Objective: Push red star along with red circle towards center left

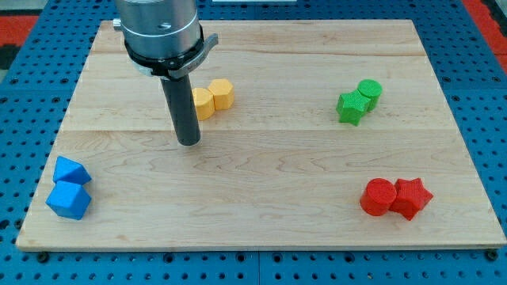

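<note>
Desk [261, 229]: pale wood on blue pegboard.
Jaws: none; I carry a rod.
My tip [188, 142]: left-centre, beside yellow blocks [212, 98].
Red circle [378, 197]: bottom right, touching red star [412, 198], so one leftward shove moves both.

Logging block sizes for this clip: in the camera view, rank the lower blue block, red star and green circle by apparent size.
1. Lower blue block
2. Red star, nearly alike, so unsure
3. Green circle, though it sits farther up the view, possibly farther away

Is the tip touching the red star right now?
No, my tip sits by the yellow blocks, far from the red star at the view's lower right.
</note>
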Action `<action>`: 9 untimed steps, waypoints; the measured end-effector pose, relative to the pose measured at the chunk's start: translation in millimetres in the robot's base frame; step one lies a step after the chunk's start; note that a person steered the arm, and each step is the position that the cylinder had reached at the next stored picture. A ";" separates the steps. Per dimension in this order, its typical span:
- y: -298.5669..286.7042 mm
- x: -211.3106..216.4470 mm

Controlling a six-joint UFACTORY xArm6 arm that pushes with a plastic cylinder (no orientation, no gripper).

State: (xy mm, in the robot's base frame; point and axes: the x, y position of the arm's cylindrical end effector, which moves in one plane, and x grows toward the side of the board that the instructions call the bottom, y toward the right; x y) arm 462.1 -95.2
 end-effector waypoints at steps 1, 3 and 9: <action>0.0 0.0; 36.0 -24.3; 115.3 -42.1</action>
State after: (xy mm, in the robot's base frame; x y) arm 420.0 20.2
